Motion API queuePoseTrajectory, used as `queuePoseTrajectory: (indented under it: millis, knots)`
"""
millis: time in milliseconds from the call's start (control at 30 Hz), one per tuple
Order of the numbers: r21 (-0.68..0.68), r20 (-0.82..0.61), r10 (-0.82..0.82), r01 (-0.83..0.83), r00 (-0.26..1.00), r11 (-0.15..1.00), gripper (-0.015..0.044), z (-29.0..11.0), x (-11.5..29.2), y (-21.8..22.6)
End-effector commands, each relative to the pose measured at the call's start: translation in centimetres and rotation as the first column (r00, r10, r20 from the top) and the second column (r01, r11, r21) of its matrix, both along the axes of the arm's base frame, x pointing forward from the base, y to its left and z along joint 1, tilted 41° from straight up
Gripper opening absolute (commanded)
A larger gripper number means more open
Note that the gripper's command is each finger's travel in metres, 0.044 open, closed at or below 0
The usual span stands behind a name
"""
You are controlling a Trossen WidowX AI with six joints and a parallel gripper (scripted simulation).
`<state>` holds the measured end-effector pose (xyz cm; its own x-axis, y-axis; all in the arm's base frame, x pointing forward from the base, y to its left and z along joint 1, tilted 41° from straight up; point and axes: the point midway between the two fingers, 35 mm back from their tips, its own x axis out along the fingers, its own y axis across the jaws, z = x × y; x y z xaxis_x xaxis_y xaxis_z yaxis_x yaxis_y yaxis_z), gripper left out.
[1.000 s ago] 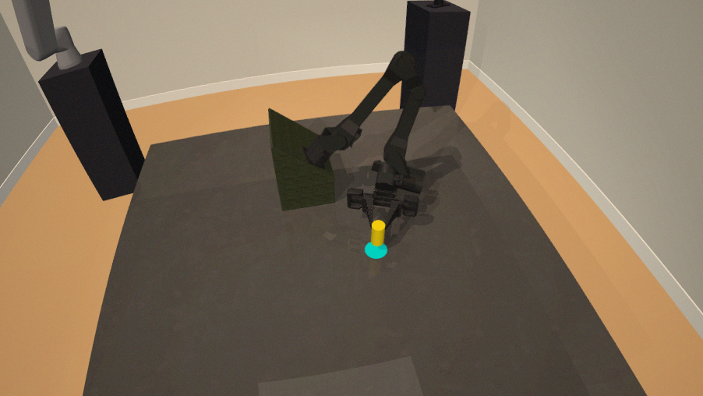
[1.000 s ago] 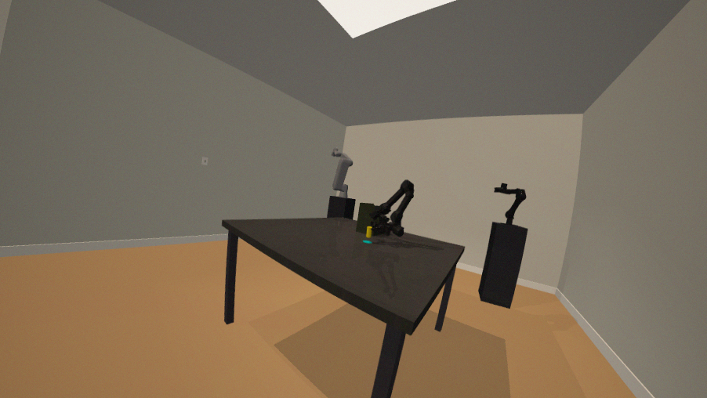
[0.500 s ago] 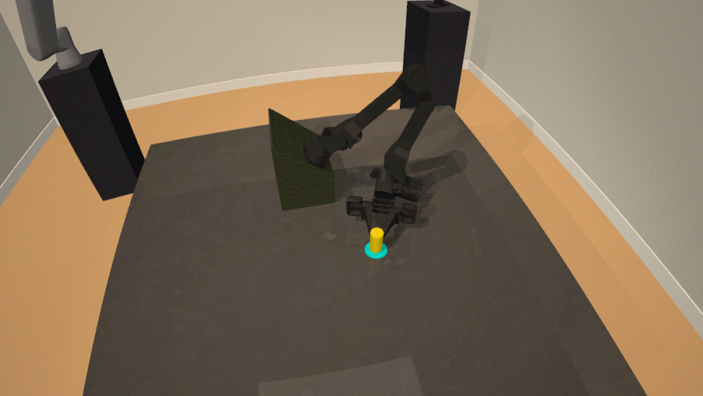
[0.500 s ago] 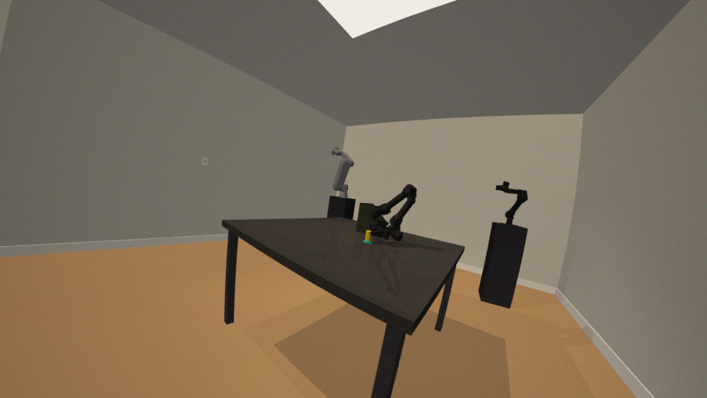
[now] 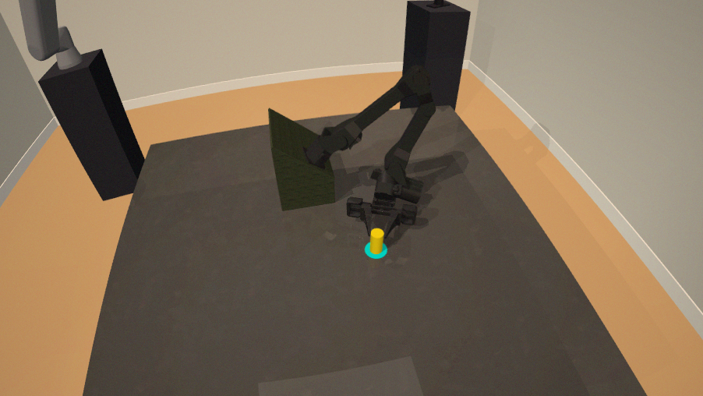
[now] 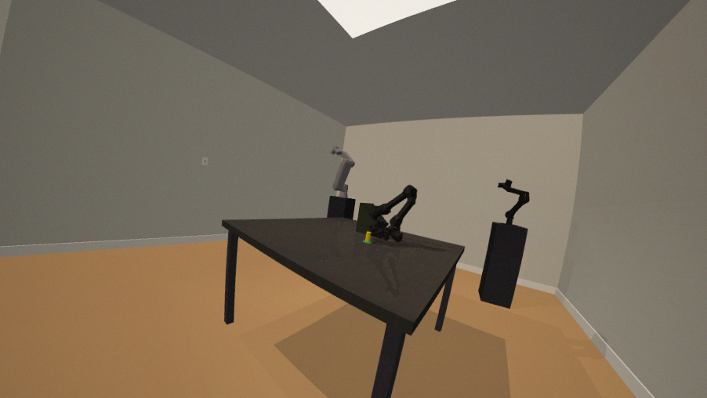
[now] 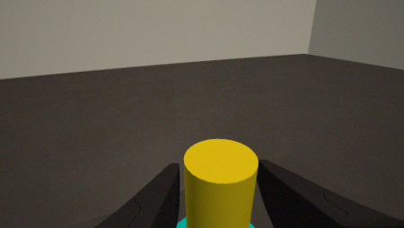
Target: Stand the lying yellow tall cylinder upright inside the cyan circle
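The yellow tall cylinder (image 5: pixel 376 240) stands upright inside the cyan circle (image 5: pixel 376 251) on the table (image 5: pixel 245 295); the claw (image 5: pixel 379 227) flanks it, fingers parted, slim gaps either side, gripping nothing

No readable text, labels, brands, numbers or signs in any view. Surfaces checked: yellow cylinder (image 7: pixel 221 184), cyan circle (image 5: pixel 375 251), dark table (image 5: pixel 245 295), green wedge block (image 5: pixel 300 169) at about 10 o'clock from the cylinder, black pedestals (image 5: pixel 90 122) — all plain. A small pale plate on the grey wall (image 6: pixel 204 161) in the exterior view is too small to show any marking.
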<state>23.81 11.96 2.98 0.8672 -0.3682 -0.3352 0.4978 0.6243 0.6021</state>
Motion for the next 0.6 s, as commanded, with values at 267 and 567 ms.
queuePoseTrajectory:
  millis: [267, 567]
  knots:
    - [0.002, 0.004, -0.003, 0.003, 1.000, 1.000, 0.0400, 0.0, 0.0, 0.0]
    - [0.004, 0.003, -0.005, 0.005, 1.000, 1.000, 0.0400, 2.2, 0.0, -1.3]
